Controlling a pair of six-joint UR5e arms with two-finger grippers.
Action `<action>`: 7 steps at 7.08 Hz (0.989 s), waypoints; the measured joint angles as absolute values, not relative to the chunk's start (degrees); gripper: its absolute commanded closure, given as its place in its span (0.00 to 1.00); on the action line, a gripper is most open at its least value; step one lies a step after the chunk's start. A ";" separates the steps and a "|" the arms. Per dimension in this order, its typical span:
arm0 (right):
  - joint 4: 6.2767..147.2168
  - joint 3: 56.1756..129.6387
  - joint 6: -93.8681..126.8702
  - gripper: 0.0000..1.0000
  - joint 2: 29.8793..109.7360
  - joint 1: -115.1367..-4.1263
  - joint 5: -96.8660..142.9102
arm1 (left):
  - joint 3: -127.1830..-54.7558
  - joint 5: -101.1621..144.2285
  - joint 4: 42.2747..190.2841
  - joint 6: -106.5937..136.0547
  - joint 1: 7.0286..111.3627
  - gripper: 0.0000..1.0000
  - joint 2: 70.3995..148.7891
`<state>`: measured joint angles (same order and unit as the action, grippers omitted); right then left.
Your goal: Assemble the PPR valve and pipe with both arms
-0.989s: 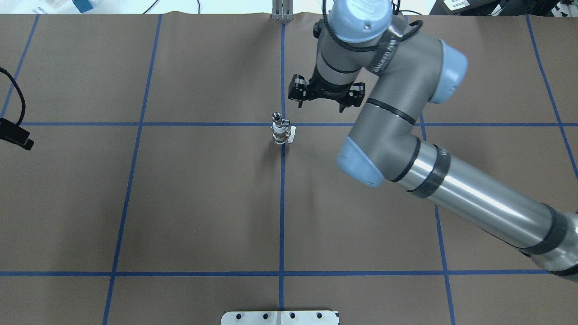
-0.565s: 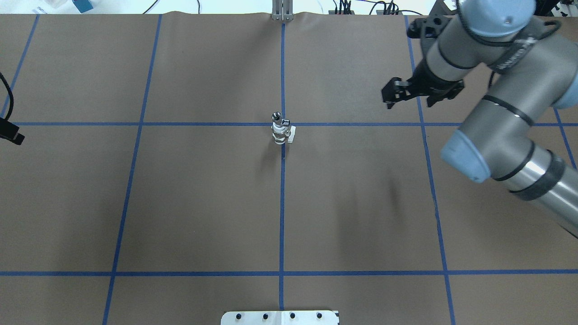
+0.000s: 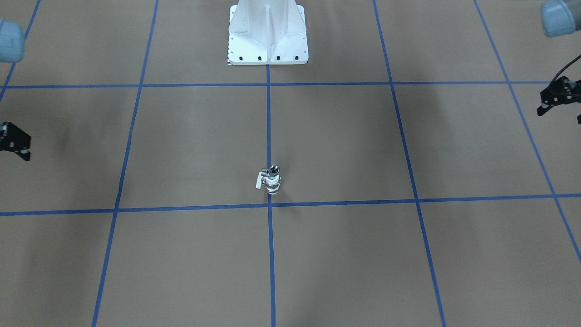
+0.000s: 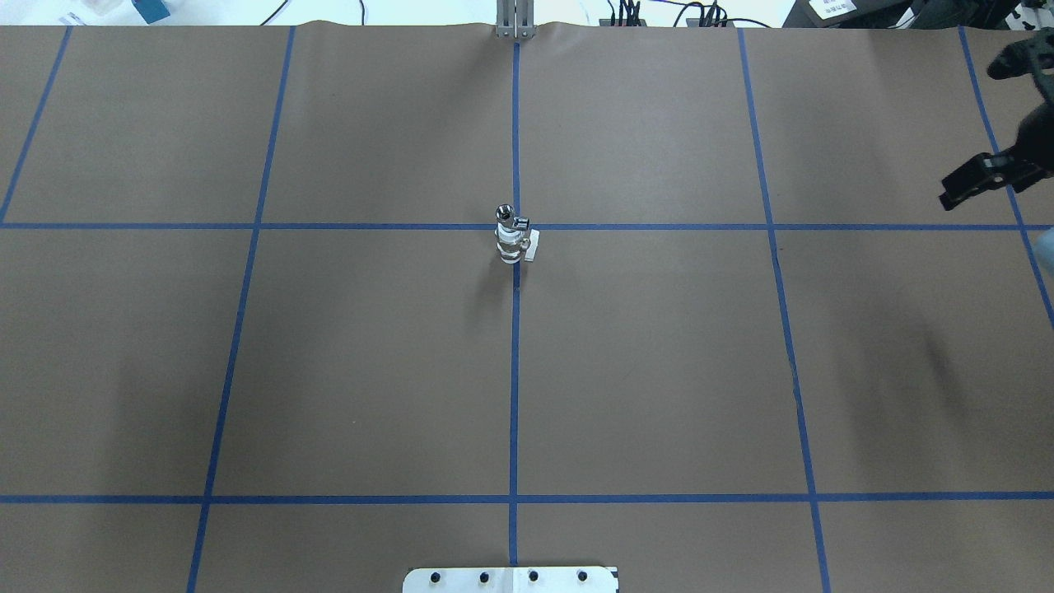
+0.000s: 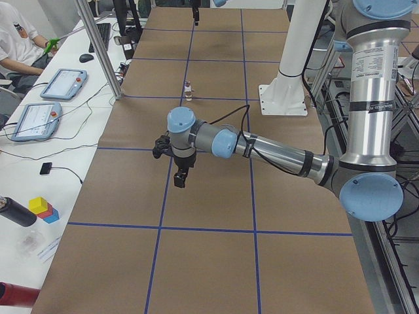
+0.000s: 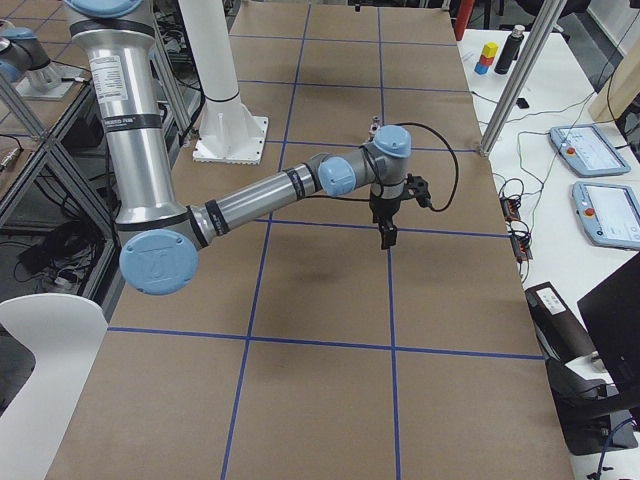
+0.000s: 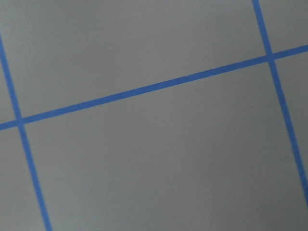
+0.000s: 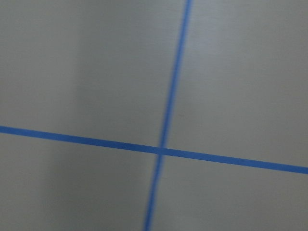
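Centrally, the PPR valve is seen standing upright on the brown worktop, on the vertical blue tape line and just below its crossing with a horizontal line in the overhead view. The pipe is seated on the valve's top end, chrome and upright, and a pale side lever is turned toward the right of that frame. Neither arm is touching the pair. The left end effector is held at the right edge of the front-facing view, well apart from the valve, with its fingers spread wide and nothing between them. The right end effector is cut off at the upper right edge of the overhead frame; its fingers are spread wide. Only worktop and tape lines are shown by both wrist cameras. A white pedestal is bolted at the top centre of the front-facing view.
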<state>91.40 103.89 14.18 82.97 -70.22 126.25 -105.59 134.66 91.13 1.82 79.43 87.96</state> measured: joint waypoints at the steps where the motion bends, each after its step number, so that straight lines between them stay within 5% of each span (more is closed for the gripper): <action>1: 89.43 102.24 11.19 0.00 85.33 -73.11 127.74 | -103.40 136.53 91.39 -1.97 82.13 0.01 87.92; 7: 83.03 100.33 13.24 0.00 90.66 -76.60 129.87 | -106.12 136.27 91.27 -4.92 88.22 0.00 85.16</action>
<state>83.03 100.33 13.24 90.66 -76.60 129.87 -106.12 136.27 91.27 -4.92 88.22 85.16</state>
